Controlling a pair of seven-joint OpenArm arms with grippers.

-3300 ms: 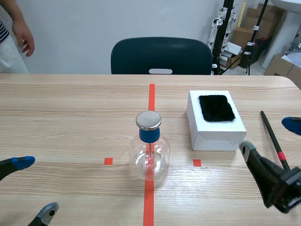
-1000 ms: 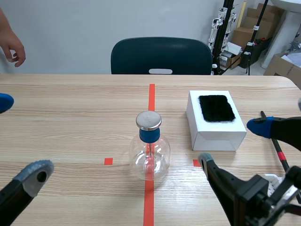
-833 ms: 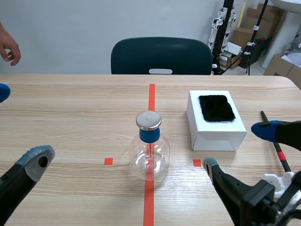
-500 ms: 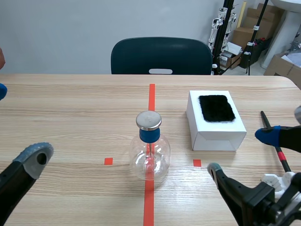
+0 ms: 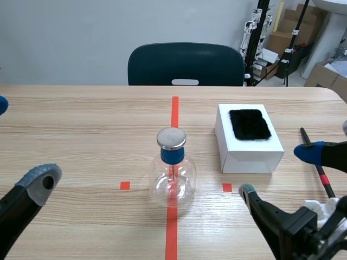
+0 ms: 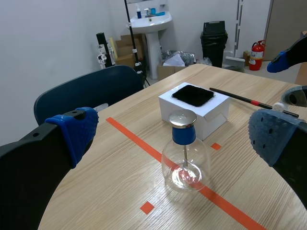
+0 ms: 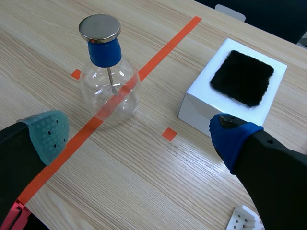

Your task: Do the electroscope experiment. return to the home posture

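Note:
The electroscope, a clear round flask with a blue stopper and a metal disc on top, stands on the orange-red centre line. Right of it sits a white box with a black fur pad on its lid. A black rod with a red band lies on the table right of the box. My left gripper hangs open near the table's left edge, holding nothing. My right gripper is open low at the right, in front of the box. In the wrist views the flask stands well ahead of each gripper's spread fingers.
A dark chair stands behind the table's far edge. Cardboard boxes and stands fill the back right corner. A small white piece shows low beside my right arm.
The left arm has risen from low over the table's front, the right gripper has moved left, and both now stand with fingers spread wide. The person's hand at the back left has gone out of view. Flask, box and rod stayed put.

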